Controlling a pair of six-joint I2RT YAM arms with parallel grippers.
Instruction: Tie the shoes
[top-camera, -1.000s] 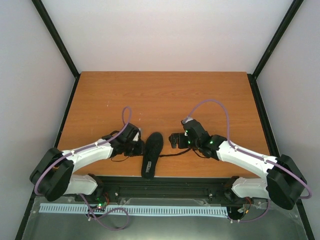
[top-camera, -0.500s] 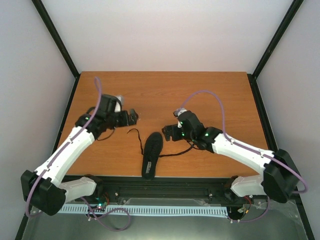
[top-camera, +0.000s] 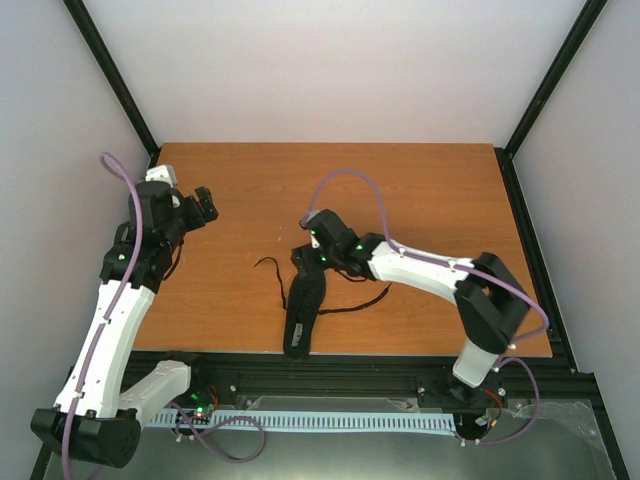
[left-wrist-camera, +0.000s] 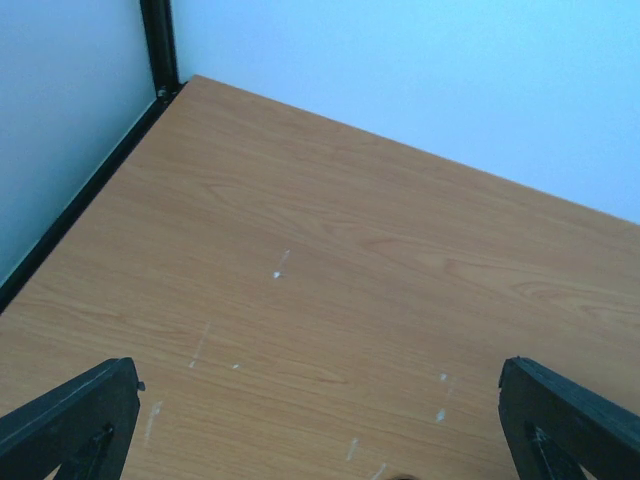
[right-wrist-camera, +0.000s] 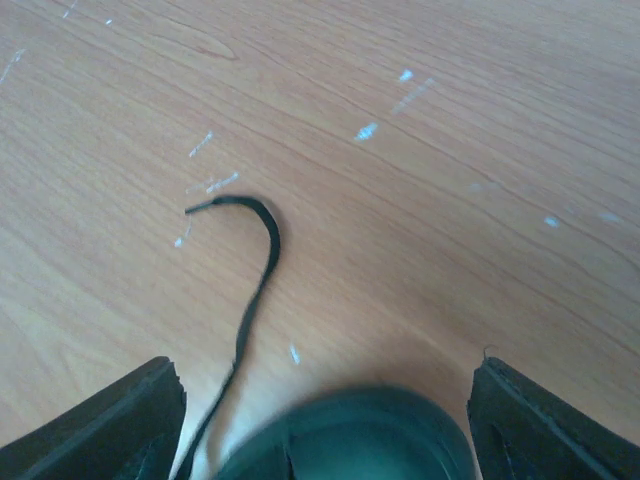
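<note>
Because the sneaker (top-camera: 302, 312) looks small and light, we judge it would slide across the table (top-camera: 430, 200) if a lace were tugged hard, so pulls should be balanced from both sides. It lies at the table's six o'clock, close to the near edge, with its long axis running roughly twelve to six.

One lace (top-camera: 270, 272) curls out toward ten o'clock from the shoe and ends in a hook on bare wood. The other lace (top-camera: 358, 304) trails toward three o'clock. Both look thin and limp, so we expect them to droop and slip. We would pinch each one a little in from its free tip, where it lies clear of the shoe.

The right gripper (top-camera: 303, 260) hovers at the shoe's twelve o'clock end. In the wrist view its fingers (right-wrist-camera: 110, 430) stand wide apart, holding nothing, with the shoe's rounded end between them.

The left gripper (top-camera: 203, 207) is well apart from the shoe, out toward ten o'clock. Its fingers (left-wrist-camera: 70, 420) are also spread, with only bare wood between them.
</note>
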